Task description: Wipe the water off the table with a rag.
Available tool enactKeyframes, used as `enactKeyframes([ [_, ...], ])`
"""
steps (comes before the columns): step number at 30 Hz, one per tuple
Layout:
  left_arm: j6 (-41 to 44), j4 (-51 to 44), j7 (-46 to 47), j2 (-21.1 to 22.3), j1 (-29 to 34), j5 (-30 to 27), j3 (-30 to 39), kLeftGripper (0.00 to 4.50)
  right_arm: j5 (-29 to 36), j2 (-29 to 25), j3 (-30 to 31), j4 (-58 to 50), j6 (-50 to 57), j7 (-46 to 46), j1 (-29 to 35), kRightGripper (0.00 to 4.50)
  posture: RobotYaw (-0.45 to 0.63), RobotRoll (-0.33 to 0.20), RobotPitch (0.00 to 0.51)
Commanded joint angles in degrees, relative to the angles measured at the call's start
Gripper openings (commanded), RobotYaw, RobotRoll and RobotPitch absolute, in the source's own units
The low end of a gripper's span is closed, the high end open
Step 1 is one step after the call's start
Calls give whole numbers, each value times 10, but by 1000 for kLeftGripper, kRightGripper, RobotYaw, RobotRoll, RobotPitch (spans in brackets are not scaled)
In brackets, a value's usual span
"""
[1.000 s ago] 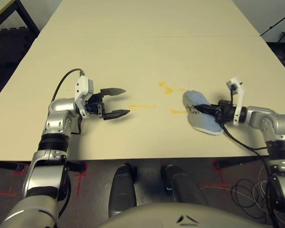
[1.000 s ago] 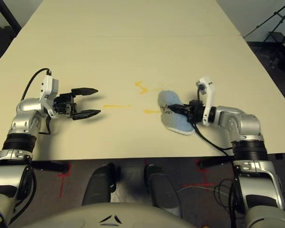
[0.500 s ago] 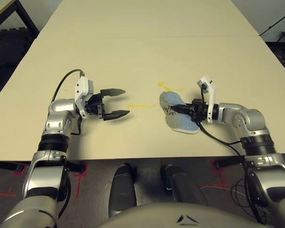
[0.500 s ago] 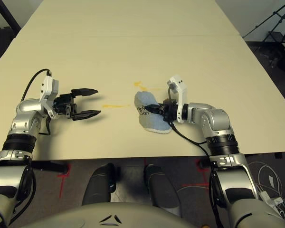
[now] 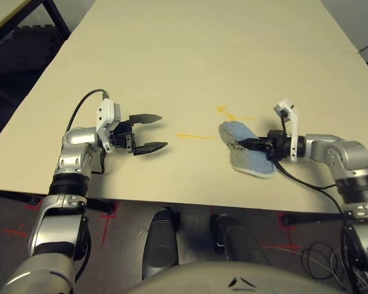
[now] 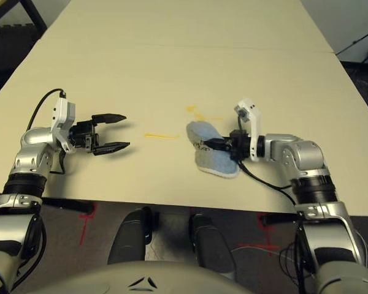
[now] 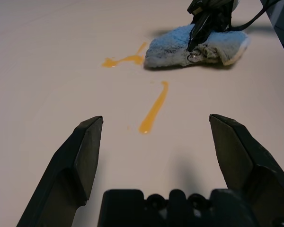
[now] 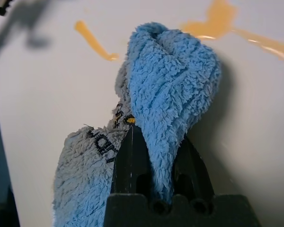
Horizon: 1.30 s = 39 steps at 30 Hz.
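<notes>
The light-blue rag [image 5: 248, 158] lies bunched on the cream table [image 5: 172, 67], and my right gripper [image 5: 239, 144] is shut on its fold; in the right wrist view the rag [image 8: 170, 90] wraps over my black fingers [image 8: 132, 156]. Water shows as a thin yellow-orange streak [image 5: 194, 136] just left of the rag and a small squiggle [image 5: 228, 113] beyond it. My left gripper [image 5: 164, 130] stands open over the table left of the streak, holding nothing. In the left wrist view the streak [image 7: 154, 113] lies ahead between its fingers [image 7: 87, 151], with the rag [image 7: 199, 45] farther on.
The near table edge [image 5: 172, 197] runs just below both grippers. A seam line [image 5: 221, 48] crosses the tabletop farther back. Cables [image 5: 306, 184] trail from the right wrist over the edge.
My right gripper dragged the rag to the left over a short streak, which no longer shows. The whole view has also shifted. The left gripper stays open as before.
</notes>
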Motion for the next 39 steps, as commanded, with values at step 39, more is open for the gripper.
enactKeyframes([
  [39, -12, 9, -7, 26, 8, 6, 5, 4500, 91, 22, -37, -63, 40, -20, -53, 239, 123, 0, 171],
])
